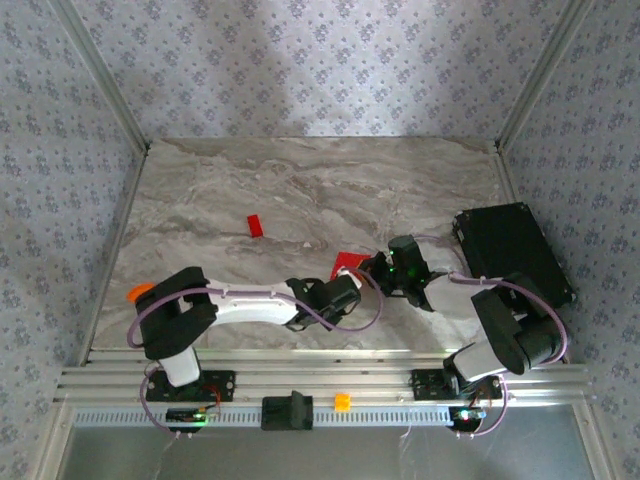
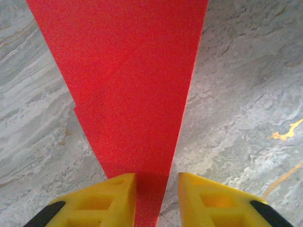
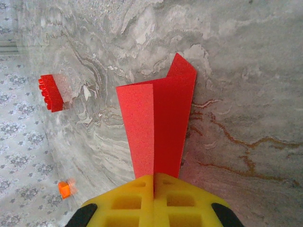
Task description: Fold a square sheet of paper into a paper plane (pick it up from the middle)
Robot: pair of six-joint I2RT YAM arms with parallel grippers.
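Observation:
The red paper sheet [image 1: 350,262] is folded into a long pointed wedge with a centre crease and lies low over the marble table [image 1: 300,190]. My right gripper [image 3: 154,182] is shut on one end of it, the two flaps [image 3: 156,123] rising in a shallow V beyond the yellow fingers [image 3: 128,203]. In the left wrist view the paper [image 2: 128,80] narrows toward my left gripper [image 2: 156,198], which stands open. Its narrow end runs between the two yellow fingers [image 2: 102,201] with a gap on the right side. In the top view the left gripper [image 1: 345,290] sits just below the paper, the right gripper [image 1: 385,268] beside it.
A tiny red block [image 1: 257,226] lies on the table behind the paper and is seen again as the red block [image 3: 50,93]. A black case [image 1: 512,250] lies at the right edge. An orange piece [image 1: 140,292] sits by the left arm, another [image 1: 342,402] on the front rail.

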